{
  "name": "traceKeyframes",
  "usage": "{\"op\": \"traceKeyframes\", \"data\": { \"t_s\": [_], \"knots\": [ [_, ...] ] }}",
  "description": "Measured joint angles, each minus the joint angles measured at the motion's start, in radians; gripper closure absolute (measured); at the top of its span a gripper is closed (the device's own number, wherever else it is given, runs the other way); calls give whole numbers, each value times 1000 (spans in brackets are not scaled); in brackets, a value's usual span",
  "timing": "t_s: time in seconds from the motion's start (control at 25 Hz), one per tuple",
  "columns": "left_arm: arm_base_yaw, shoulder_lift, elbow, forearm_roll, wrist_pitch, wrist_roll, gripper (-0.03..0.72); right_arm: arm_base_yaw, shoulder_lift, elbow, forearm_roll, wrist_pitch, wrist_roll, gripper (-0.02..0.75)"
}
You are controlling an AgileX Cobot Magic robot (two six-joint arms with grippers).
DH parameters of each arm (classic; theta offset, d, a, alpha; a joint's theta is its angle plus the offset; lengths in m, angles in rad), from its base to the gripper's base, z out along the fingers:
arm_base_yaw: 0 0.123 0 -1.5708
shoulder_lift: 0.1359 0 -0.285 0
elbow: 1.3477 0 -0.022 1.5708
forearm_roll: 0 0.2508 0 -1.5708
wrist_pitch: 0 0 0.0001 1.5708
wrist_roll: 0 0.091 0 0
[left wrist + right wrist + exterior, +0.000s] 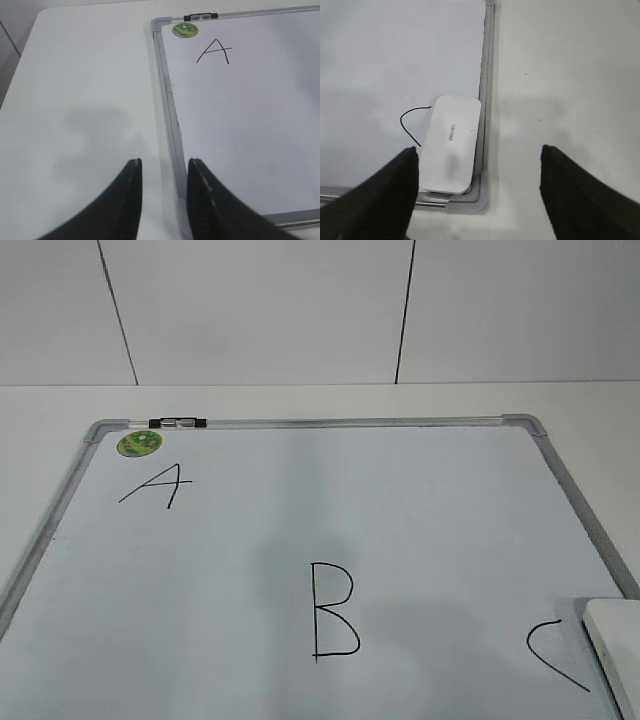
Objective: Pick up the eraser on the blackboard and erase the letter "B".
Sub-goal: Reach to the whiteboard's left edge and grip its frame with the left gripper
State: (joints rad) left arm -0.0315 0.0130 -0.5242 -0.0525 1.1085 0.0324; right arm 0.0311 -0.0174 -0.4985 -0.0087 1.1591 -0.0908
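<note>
The right tool hangs with its jaws spread wide and nothing between them. The eraser lies ahead of it and toward its left finger, flat on the blackboard in the near corner, its long side just beside the grey frame. The left tool hovers over the board's opposite edge, jaws parted only a little and empty, straddling the frame there.

The letter "B" stands well away from both tools, mid-board; the "C" curve runs right up to the eraser's far-side edge, and the "A" sits ahead of the left tool.

The likeliest trouble is the grasp: the eraser is low and crowds the frame, so a finger coming down on that side may land on the rail and skid, or tip the block. Lifting it carelessly, or dragging instead, would probably smear the "C". On the wipe, a tilted eraser might leave parts of the "B" behind.
</note>
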Motion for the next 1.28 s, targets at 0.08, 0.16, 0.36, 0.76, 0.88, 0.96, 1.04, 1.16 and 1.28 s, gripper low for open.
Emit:
{"op": "traceKeyframes", "data": {
  "t_s": [0.08, 0.16, 0.36, 0.76, 0.88, 0.96, 1.04, 1.16, 1.28],
  "knots": [
    [0, 0, 0, 0, 0, 0, 453, 0, 0, 0, 0, 0, 0, 154],
    [0, 0, 0, 0, 0, 0, 453, 0, 0, 0, 0, 0, 0, 154],
    [0, 0, 0, 0, 0, 0, 453, 0, 0, 0, 0, 0, 0, 154],
    [0, 0, 0, 0, 0, 0, 453, 0, 34, -2, 2, 9, 0, 154],
    [0, 0, 0, 0, 0, 0, 453, 0, 105, -8, 14, 16, 35, 154],
    [0, 0, 0, 0, 0, 0, 453, 0, 149, -17, 30, 24, 56, 154],
    [0, 0, 0, 0, 0, 0, 453, 0, 210, -24, 49, 54, 74, 154],
    [0, 0, 0, 0, 0, 0, 452, 0, 291, -36, 53, 89, 128, 154],
    [0, 0, 0, -8, 0, 0, 452, 0, 369, -49, 54, 99, 179, 154]
  ]
}}
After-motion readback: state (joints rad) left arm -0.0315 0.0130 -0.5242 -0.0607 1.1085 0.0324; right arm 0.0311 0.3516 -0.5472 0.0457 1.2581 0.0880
